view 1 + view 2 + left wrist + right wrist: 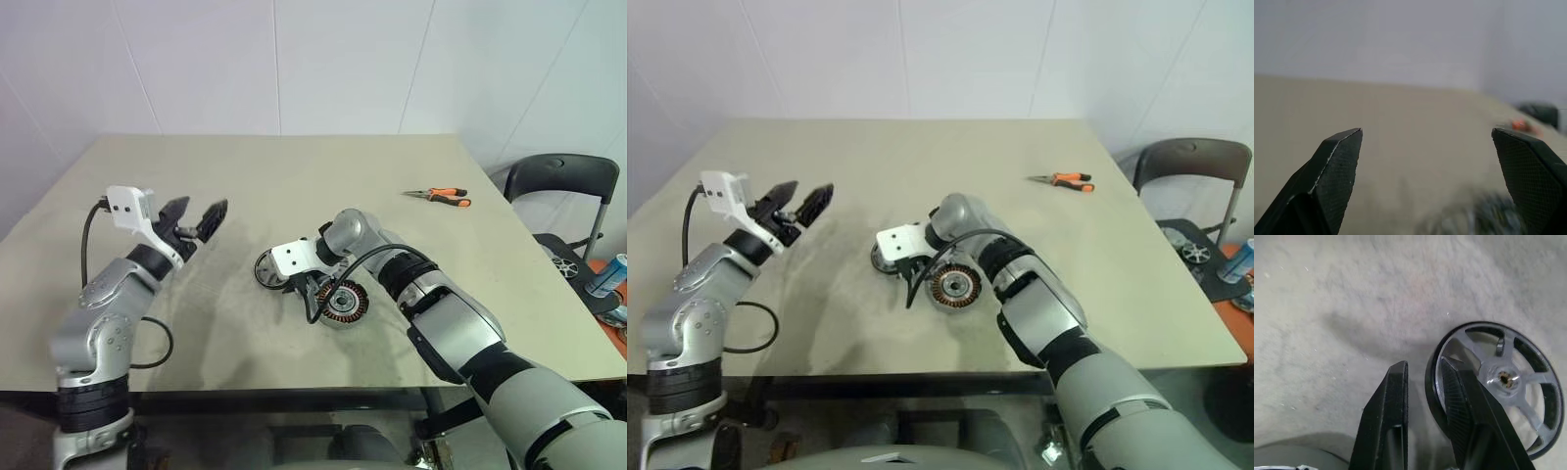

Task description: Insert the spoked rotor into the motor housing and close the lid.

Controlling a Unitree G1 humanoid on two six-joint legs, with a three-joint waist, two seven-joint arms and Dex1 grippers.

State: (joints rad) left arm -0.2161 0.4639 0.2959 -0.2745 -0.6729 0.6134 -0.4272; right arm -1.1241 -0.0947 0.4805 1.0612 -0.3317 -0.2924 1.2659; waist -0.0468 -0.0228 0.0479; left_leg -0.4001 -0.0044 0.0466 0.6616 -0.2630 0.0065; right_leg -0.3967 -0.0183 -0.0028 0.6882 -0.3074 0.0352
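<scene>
Pale walls back a broad beige table [294, 176] on which the work is laid out. Nearest, just right of the table's middle, the motor housing [345, 302] is seen with its ring of copper coils facing up, partly crossed by a cable of the right arm. Just beside it to the left lies the spoked rotor [1498, 382], flat on the table. The right gripper [1422, 382] is angled down at the rotor's rim; its jaws stand narrow, one finger over the rim and inside the wheel, the other outside it with a gap showing, so a firm hold cannot be confirmed. Farther left, the left gripper [198, 217] is held above the table, jaws spread wide and empty. At the far right lie orange-handled pliers [438, 196], and a dark chair [558, 181] stands beyond the table's edge. The lid cannot be made out.

The step in hand is judged to be the pick-up of the rotor; next, the rim should be pinched firmly, then the wheel lifted and centred over the coils.

The finger placement on the rim is given by the right wrist view alone; in the head views it is hidden behind the wrist.
</scene>
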